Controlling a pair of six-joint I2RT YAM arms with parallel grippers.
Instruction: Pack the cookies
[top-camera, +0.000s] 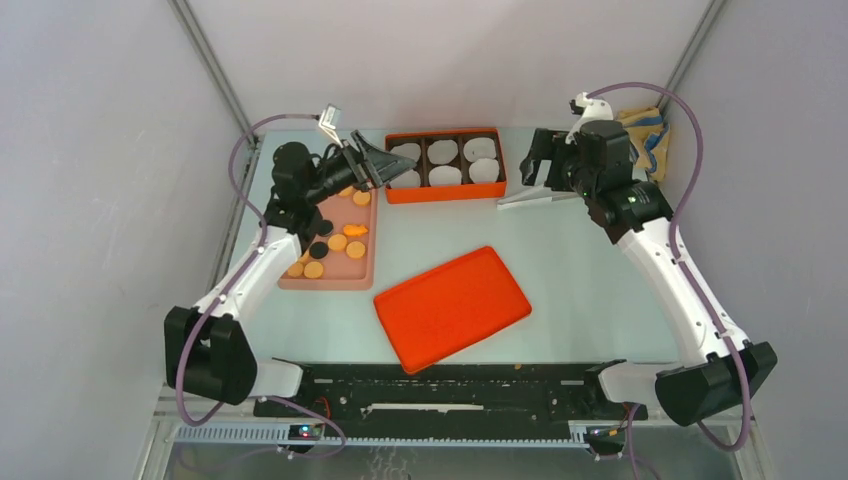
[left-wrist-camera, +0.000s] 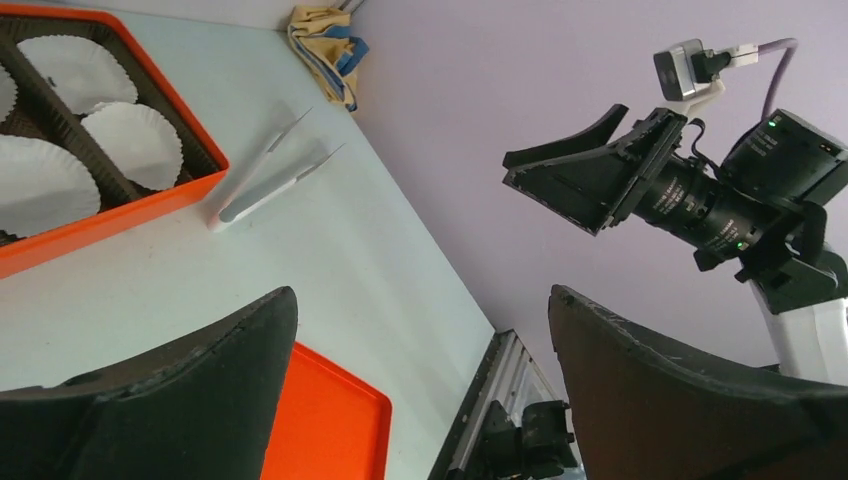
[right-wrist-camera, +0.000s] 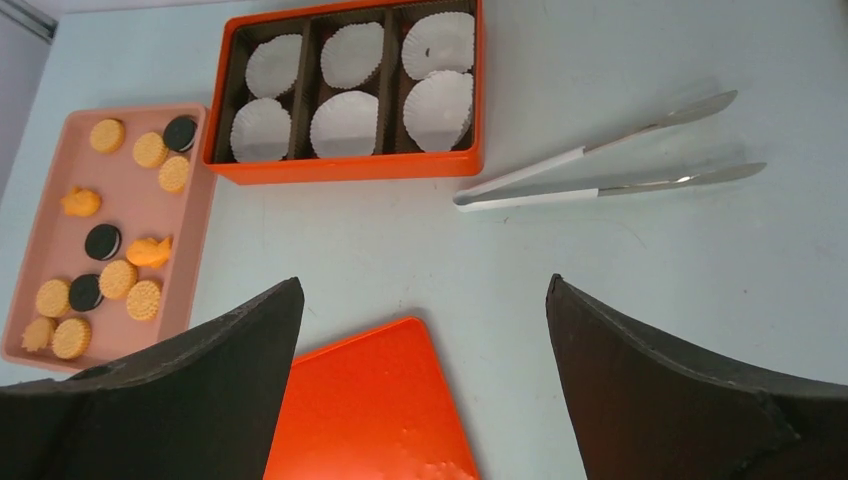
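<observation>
The cookies (top-camera: 337, 242) (right-wrist-camera: 118, 279) are all lying on the pink tray (top-camera: 325, 283) (right-wrist-camera: 125, 215) at the left side of the bench (top-camera: 580, 280). They are mostly round and orange, with a few black ones and a couple of orange fish-shaped pieces among them.

Just beside the tray's far end, the orange box (top-camera: 445, 193) (right-wrist-camera: 345, 167) is sitting with its three compartments. Each one is holding two white paper cups (top-camera: 443, 152) (right-wrist-camera: 345, 123), and no cookie is showing in any of them. The box's flat orange lid (top-camera: 452, 305) (right-wrist-camera: 370, 410) is resting at an angle on the bench, nearer the arm bases.

The left pincer (top-camera: 375, 160) (left-wrist-camera: 420, 300) is hovering over the far end of the pink tray, pointing toward the box. Its fingers are spread wide and gripping nothing.

The right pincer (top-camera: 535, 165) (right-wrist-camera: 420, 290) is hanging to the right of the box, likewise wide and carrying nothing. A pair of metal tongs (top-camera: 535, 198) (right-wrist-camera: 470, 198) (white at the hinge end) is lying on the bench just beneath it, untouched.

A crumpled tan and blue cloth (top-camera: 645, 135) (left-wrist-camera: 325, 50) is sitting at the far right corner.
</observation>
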